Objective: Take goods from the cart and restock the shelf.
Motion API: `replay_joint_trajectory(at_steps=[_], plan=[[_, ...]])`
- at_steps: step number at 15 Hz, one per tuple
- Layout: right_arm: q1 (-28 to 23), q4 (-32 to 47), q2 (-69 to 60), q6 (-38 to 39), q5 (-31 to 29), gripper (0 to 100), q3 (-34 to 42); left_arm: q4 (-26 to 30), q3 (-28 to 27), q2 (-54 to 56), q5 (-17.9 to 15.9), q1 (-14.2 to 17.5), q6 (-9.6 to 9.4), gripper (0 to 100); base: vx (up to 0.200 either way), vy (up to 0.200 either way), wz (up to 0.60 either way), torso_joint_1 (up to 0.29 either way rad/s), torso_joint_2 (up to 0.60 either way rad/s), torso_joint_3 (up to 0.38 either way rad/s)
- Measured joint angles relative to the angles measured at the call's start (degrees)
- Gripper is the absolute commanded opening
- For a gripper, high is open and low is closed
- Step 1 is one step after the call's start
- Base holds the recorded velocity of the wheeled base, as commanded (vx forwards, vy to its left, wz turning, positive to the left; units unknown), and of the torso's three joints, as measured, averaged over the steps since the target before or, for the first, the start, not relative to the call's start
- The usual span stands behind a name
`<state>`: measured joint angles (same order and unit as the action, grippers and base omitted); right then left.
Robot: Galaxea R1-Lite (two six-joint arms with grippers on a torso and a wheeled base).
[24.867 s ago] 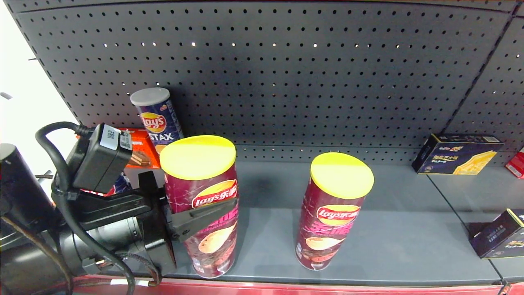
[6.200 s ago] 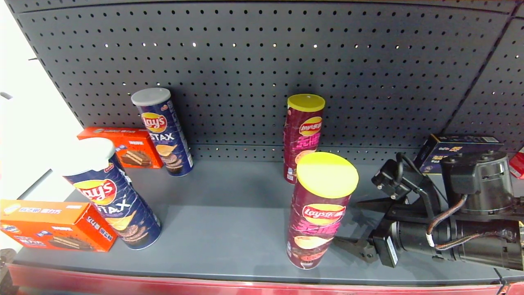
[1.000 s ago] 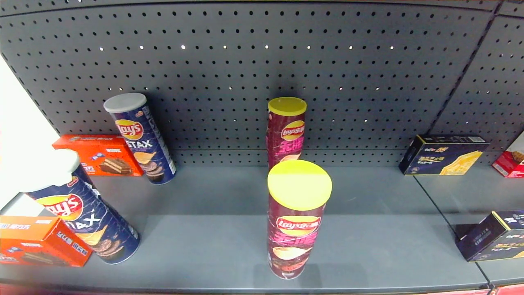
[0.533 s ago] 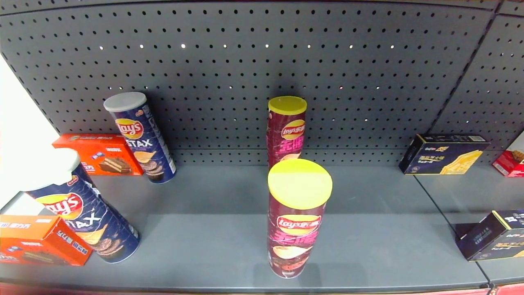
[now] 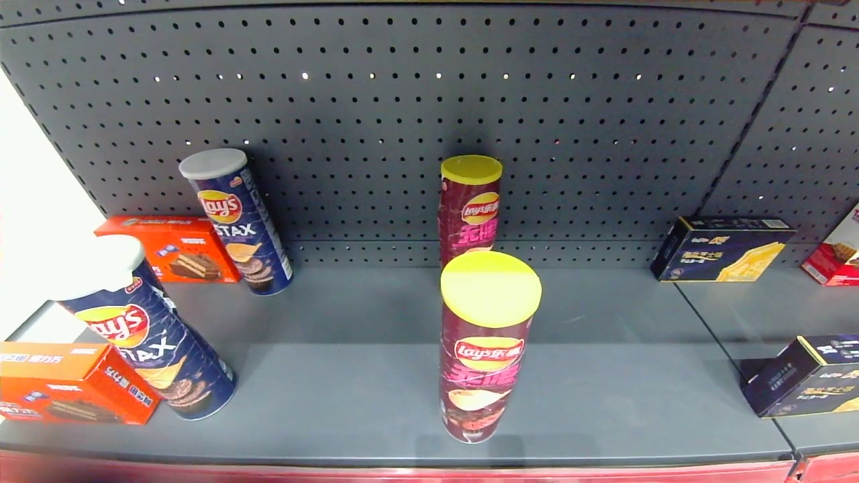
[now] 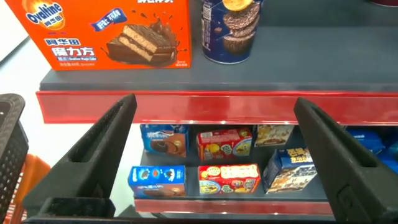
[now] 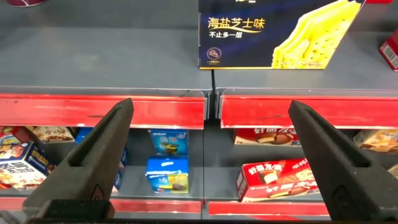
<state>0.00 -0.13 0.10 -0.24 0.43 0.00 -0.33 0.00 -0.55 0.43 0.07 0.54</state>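
Shelf (image 5: 376, 362) holds two maroon chip cans (image 5: 484, 362) (image 5: 470, 208), two blue chip cans (image 5: 151, 342) (image 5: 238, 225), two orange boxes (image 5: 74, 382) (image 5: 168, 245); left claw (image 6: 214, 104) and right claw (image 7: 211, 107) gape empty

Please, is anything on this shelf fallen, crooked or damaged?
Nothing stands out. The front maroon can, rear maroon can, front blue can and rear blue can all stand on their bases on the shelf, lids on, no spill.

Ahead of the left hand (image 6: 214, 102), an orange box (image 6: 112, 34) and blue can (image 6: 227, 31) crowd the shelf (image 6: 323, 56) front; before the right hand (image 7: 210, 104), bare shelf beside a dark box (image 7: 273, 34).
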Motion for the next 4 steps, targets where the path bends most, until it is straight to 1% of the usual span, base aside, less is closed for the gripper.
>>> replay_joint_trajectory(at_steps=[4], plan=[[0.0,-0.1,0.0,-0.1,0.0,100,0.0,0.0,0.0,0.0,0.0,0.0,0.01,100,0.000,0.000,0.00,0.000,0.00,0.000]])
